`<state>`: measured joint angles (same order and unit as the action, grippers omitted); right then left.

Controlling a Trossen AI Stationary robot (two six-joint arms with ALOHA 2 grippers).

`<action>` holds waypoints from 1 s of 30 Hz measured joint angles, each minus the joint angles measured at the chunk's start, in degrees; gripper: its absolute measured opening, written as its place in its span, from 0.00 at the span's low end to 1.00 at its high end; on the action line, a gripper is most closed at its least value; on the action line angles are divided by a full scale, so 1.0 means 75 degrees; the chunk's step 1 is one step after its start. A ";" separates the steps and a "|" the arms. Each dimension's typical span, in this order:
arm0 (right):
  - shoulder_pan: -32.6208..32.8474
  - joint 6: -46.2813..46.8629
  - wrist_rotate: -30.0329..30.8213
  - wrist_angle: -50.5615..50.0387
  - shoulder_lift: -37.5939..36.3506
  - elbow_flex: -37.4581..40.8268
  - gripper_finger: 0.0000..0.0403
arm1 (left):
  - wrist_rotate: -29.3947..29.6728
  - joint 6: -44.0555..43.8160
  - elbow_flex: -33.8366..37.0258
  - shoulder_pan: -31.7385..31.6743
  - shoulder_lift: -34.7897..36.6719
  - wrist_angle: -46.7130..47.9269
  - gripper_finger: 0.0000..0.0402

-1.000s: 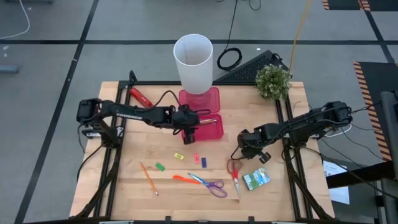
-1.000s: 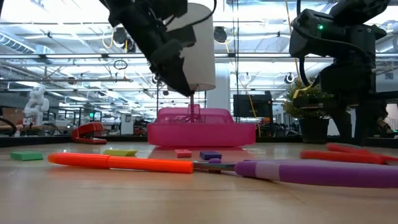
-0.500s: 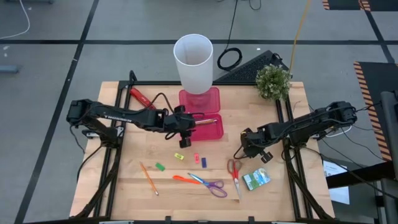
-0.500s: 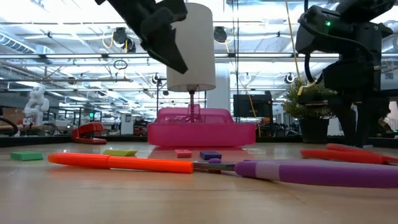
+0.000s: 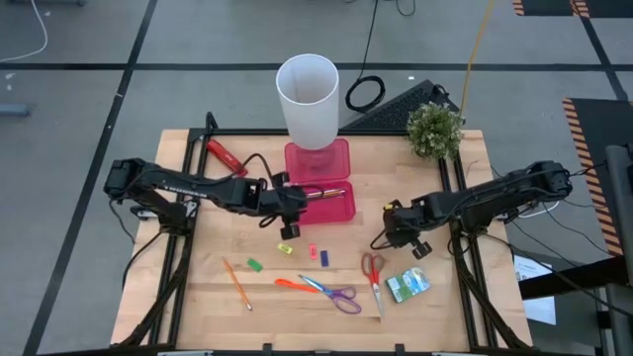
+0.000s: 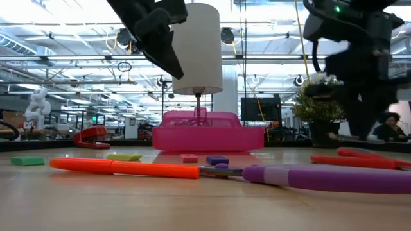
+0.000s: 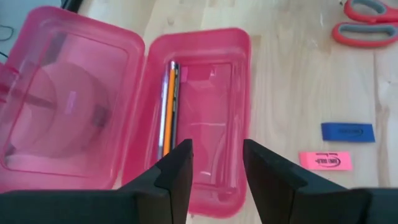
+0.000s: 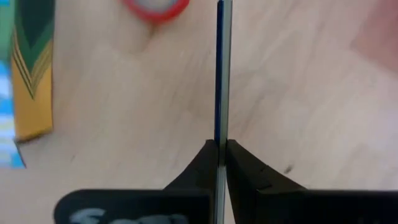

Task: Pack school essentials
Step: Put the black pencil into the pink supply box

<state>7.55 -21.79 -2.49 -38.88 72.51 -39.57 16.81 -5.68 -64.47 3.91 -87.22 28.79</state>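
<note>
The left end effector point(image 5: 288, 229) hovers with its fingers parted and empty just beside the open pink case point(image 5: 331, 202) (pencils already lie along its tray), while the yellow eraser point(image 5: 285, 248) sits on the bench directly below it — the nearest loose item. The right end effector point(image 5: 395, 226) is pinched on a thin blue-edged stick, whose long axis runs toward the bench's front edge — away from the case.

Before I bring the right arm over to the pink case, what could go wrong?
The right gripper pinches a thin blue stick at its fingertips only, so it may pivot or slip in transit. The tall white lamp stands behind the pink case's open lid, and a bump could topple it. The open left gripper hangs over the case, so the arms might collide.
</note>
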 joint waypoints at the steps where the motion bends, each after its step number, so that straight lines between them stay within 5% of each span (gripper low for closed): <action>1: -0.0008 0.0082 0.0119 -0.0027 0.0000 -0.0132 0.02 | 0.0005 -0.0045 0.0000 0.0046 0.0000 0.0056 0.36; 19: -0.0908 0.0705 0.0759 -0.0286 0.0122 -0.2455 0.01 | 0.0891 -0.1817 0.0256 0.1682 0.0000 0.1248 0.36; 30: -0.1702 0.0727 0.0716 -0.0126 0.1672 -0.4381 0.00 | 0.1196 -0.3533 0.0931 0.3048 0.0161 0.1494 0.36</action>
<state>-5.22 -16.34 2.88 -39.83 85.05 -72.43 25.78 -32.18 -57.49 26.78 -86.01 39.99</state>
